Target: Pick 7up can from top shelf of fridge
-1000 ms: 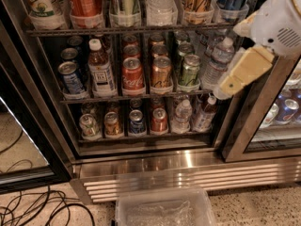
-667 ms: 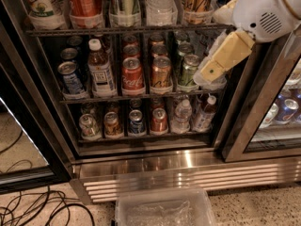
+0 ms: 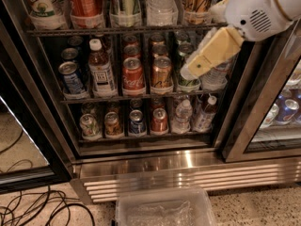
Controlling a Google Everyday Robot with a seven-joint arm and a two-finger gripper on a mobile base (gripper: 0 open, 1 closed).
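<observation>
The 7up can (image 3: 39,4), whitish-cream with a green logo, stands at the far left of the top shelf (image 3: 122,30) in a clear cup holder, its top cut off by the frame edge. The fridge (image 3: 141,149) stands open in front of me. My gripper (image 3: 190,71), cream-coloured on a white arm (image 3: 263,8), reaches in from the upper right. It hangs in front of the middle shelf's right side, below the top shelf rail and far right of the 7up can. It holds nothing that I can see.
On the top shelf, right of the 7up can, stand an orange-red can (image 3: 85,3), another tall can and a clear water bottle (image 3: 161,4). The lower racks hold short cans and bottles, among them a Coca-Cola can (image 3: 133,75). A clear plastic bin (image 3: 164,211) and cables (image 3: 37,211) lie on the floor.
The arm has swung left and up, and the gripper has moved from the lower right of the middle shelf towards the green can there.
</observation>
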